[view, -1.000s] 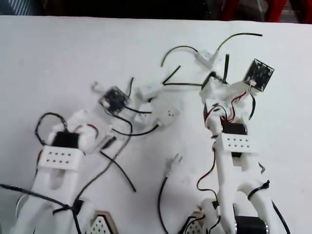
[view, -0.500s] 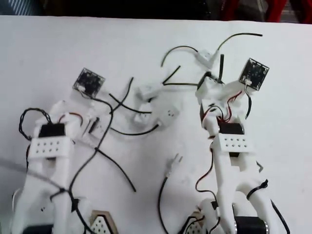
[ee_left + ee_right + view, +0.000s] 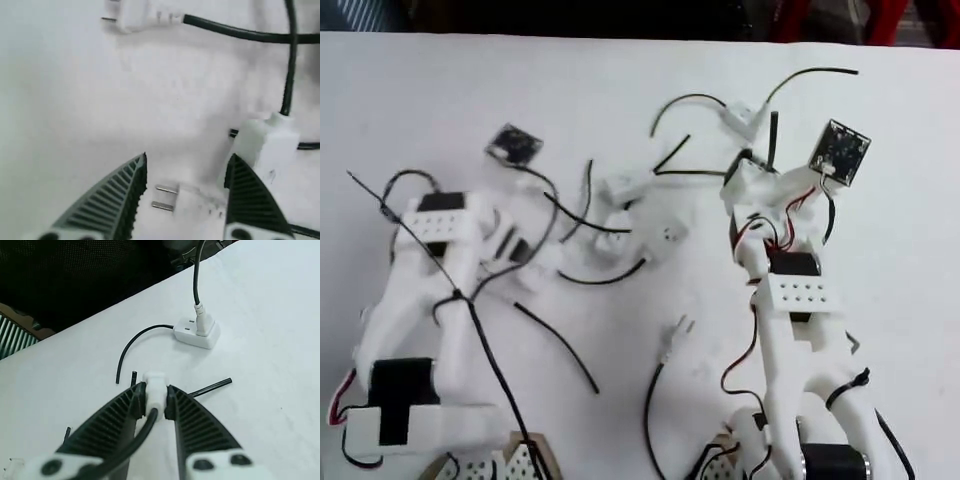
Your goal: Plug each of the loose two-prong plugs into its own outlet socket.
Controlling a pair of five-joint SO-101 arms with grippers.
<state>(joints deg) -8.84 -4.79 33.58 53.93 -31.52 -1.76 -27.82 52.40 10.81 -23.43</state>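
While the right pincer (image 3: 155, 388) is clamped on a white plug (image 3: 154, 380) near the already-occupied outlet (image 3: 192, 335), probably to line up its prongs, the left pincer (image 3: 187, 160), well apart from that outlet, sits wide open around a second plug (image 3: 195, 201), ready to grab.

The white surface (image 3: 440, 90) is brightly, evenly lit, nearly washed out; faint soft shadows are cast beneath cables (image 3: 235, 32).

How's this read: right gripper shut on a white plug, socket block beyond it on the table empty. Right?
Not quite. The right gripper is shut on a white plug, but the socket block beyond it is not empty: a corded plug sits in it, per the right wrist view.
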